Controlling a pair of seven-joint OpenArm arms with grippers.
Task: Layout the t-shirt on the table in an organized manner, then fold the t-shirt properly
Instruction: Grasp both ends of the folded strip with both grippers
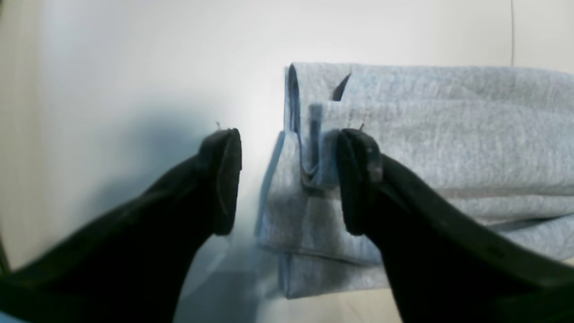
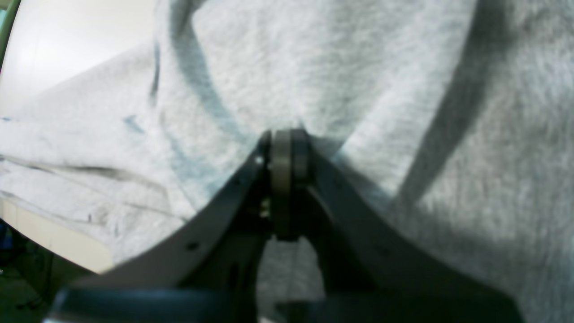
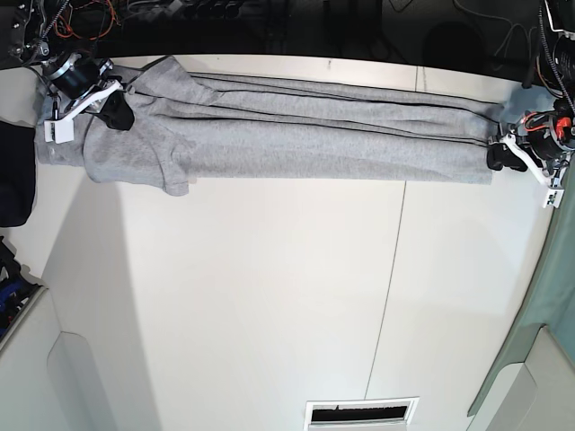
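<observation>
The left gripper (image 1: 289, 179) is seen with its jaws wide apart at one end of the t-shirt (image 3: 287, 135). One black, rubbery finger (image 1: 358, 179) lies against the stacked folds of the end edge; the other stands over bare table (image 3: 269, 314) just beside that edge. Nothing is held between them.

The right gripper (image 2: 287, 152) is pinched together on the grey cloth at the shirt's opposite end — the fabric is drawn into radiating creases around the closed tips, so a fold of it is judged to be clamped.

Taking the t-shirt as landmark: it is laid as a long, narrow band along the far edge of the table in the base view, its long axis running from one gripper to the other. The sleeve end, wider and lumpier, is at the right gripper; the narrower, squared end is at the left gripper. The open jaws are lined up across that end edge, so the coming move is judged to turn on closing over the layered edge directly ahead of the left fingers — this arm is much the nearer to it.

The shirt is a soft, heathered knit, matte and slightly fuzzy, with several layers shown as parallel ridges. The table is white, smooth and hard, crossed by a thin dark seam. No lettering is visible.
</observation>
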